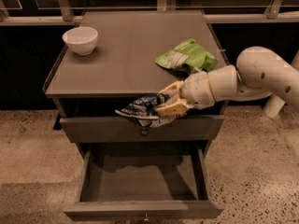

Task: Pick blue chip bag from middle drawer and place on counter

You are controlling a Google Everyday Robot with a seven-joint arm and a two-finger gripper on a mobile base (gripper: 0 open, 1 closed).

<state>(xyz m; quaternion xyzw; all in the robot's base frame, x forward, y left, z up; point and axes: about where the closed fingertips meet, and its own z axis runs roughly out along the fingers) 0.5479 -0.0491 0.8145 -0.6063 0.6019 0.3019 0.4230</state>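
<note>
My gripper (164,101) comes in from the right on a white arm and is shut on the blue chip bag (140,109), a crumpled dark-blue foil bag with white markings. The bag hangs in the air in front of the counter's front edge, just above the closed top drawer's front. The middle drawer (142,209) is pulled out below and its inside shows bare. The counter (121,55) is the flat grey cabinet top behind the bag.
A white bowl (80,39) stands at the counter's back left. A bright green bag (185,56) lies at the counter's right, close behind my arm. Speckled floor surrounds the cabinet. A pale window rail runs along the back.
</note>
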